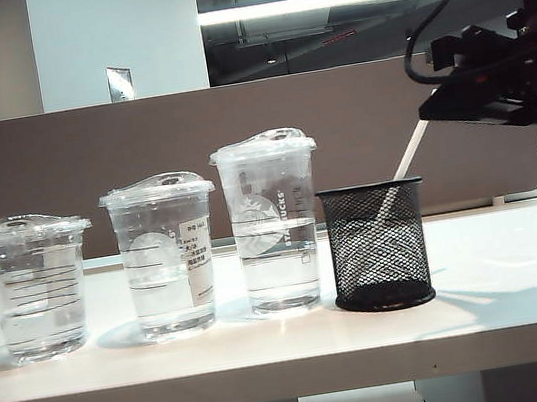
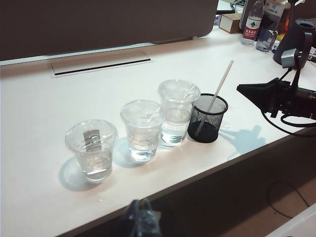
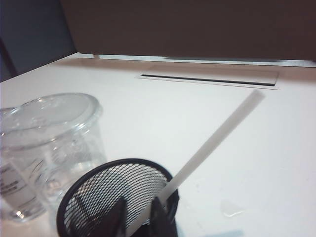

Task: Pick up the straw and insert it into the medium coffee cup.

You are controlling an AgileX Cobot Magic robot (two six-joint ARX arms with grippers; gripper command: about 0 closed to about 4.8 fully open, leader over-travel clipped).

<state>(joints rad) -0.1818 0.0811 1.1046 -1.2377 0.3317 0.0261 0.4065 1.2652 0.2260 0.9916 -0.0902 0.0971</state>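
Now the white counter (image 1: 521, 264) carries three clear lidded cups in a row beside a black mesh holder (image 1: 377, 245). Well away from the right tool (image 3: 139, 216), the medium coffee cup (image 1: 166, 257) stands mid-row. Right tool's fingers (image 3: 159, 212) are near the straw (image 3: 217, 136) leaning from the holder. Left tool (image 2: 139, 217) hovers off the counter, blurred; it is shut and empty.

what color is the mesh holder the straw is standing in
Black, clearest in the exterior view.
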